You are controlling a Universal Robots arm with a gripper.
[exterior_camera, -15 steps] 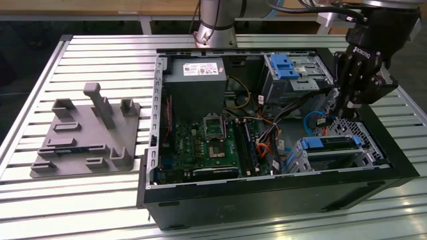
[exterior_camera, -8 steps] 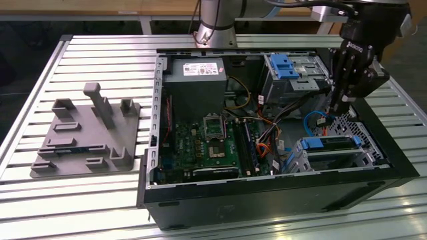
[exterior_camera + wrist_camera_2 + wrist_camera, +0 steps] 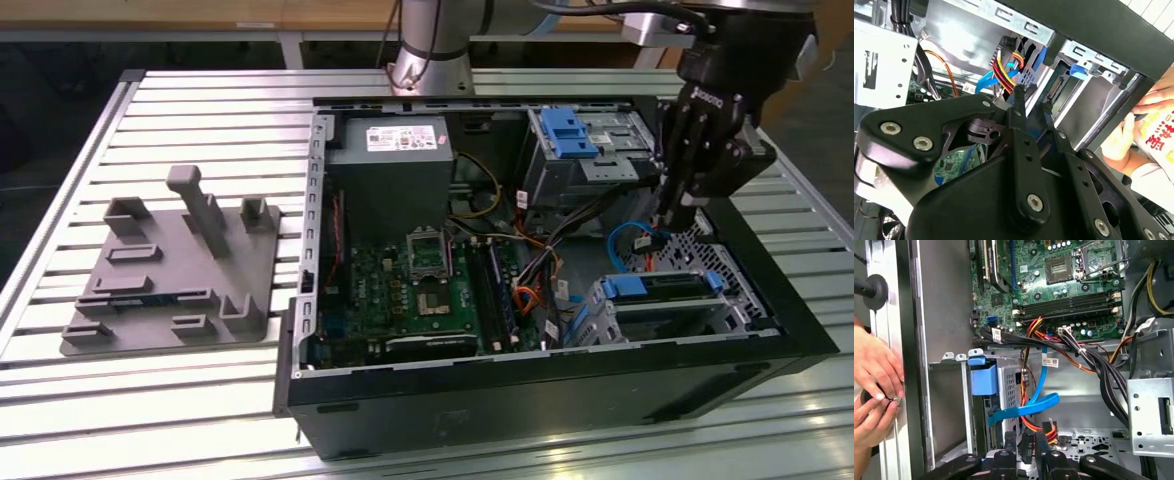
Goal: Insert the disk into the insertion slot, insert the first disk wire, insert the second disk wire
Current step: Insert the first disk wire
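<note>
Pinching the disk wire (image 3: pixel 1002 75) beside the disk (image 3: pixel 663 288), seated in the insertion slot (image 3: pixel 674 318) near the table (image 3: pixel 200 400) edge at the exterior view's right, the pincer (image 3: pixel 665 220) may be snagged by the blue cable (image 3: pixel 1024 411), skewing the insertion.

On the worktop (image 3: pixel 200 90) the fixture plate (image 3: pixel 147 300) lies toward the exterior view's left edge, the computer case (image 3: pixel 534 400) right of it, the disk (image 3: pixel 663 287) inside the insertion slot (image 3: pixel 731 312).
</note>
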